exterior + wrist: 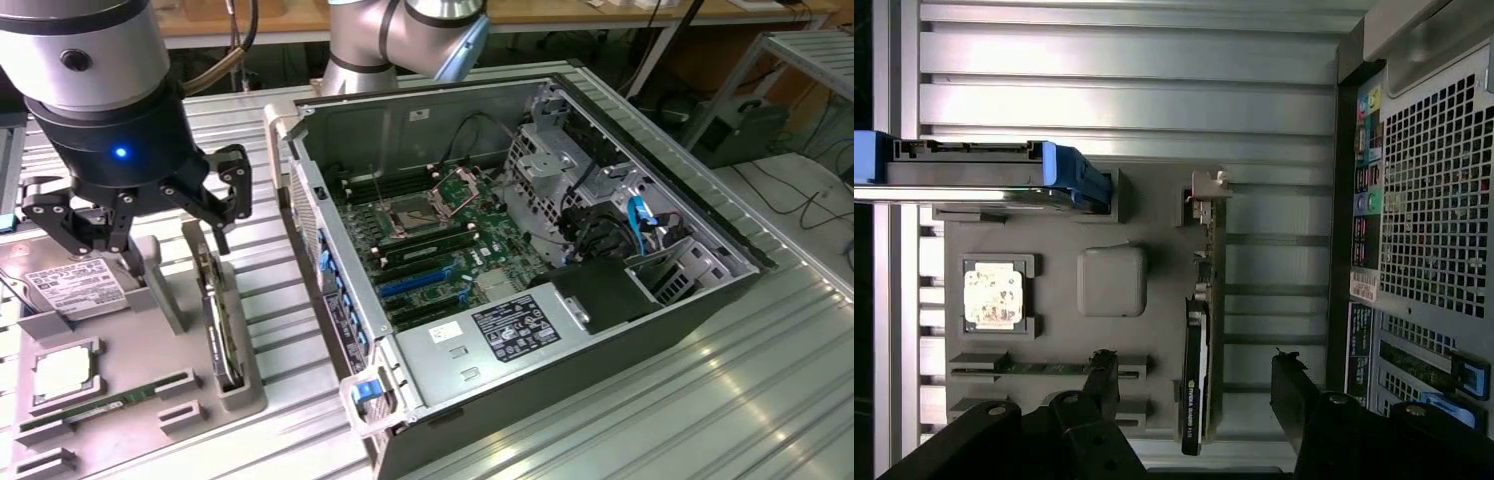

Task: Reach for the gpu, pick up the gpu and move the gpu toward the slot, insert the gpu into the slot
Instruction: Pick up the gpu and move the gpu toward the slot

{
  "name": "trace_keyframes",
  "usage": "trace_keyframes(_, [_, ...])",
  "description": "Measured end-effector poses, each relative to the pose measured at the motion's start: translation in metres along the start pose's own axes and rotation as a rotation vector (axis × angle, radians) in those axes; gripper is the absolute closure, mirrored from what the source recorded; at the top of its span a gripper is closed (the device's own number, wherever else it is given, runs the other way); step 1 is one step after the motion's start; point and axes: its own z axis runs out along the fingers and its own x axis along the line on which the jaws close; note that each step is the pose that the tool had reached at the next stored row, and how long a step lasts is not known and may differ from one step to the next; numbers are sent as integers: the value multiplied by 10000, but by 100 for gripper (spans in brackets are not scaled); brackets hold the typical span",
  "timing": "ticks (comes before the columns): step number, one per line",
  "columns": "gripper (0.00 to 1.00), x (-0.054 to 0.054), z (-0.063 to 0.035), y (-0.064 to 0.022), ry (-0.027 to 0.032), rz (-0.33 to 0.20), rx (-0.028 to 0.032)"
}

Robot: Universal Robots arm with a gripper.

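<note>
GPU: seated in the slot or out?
Out. The gpu stands on edge in the grey tray, outside the case; the blue slot is bare.

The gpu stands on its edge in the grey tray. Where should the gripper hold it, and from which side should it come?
Probably from above, clamping across its two flat faces, at the middle of the upper long edge. The gpu stands edge-up in the tray, so that edge is the free part; the silver bracket end looks uneven.
</note>
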Motion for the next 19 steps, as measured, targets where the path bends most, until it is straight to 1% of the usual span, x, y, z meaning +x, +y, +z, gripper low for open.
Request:
trace_keyframes(2, [28,-1,17,-1,-64,-3,7])
trace_keyframes(3, [28,-1,33,-1,-69,-4,6])
trace_keyframes(6, [28,1,78,-4,-59,-1,8])
trace_keyframes(9, [28,1,97,-10,-19,-1,7])
trace_keyframes(10, [28,1,108,-11,-10,-1,19])
trace_keyframes(12, [28,1,132,-16,-5,-2,34])
trace_keyframes(14, [28,0,165,-17,-7,0,36])
trace_keyframes(16, [28,-11,230,-20,-6,-1,36])
trace_keyframes(19, [28,-13,284,-28,-6,-1,36])
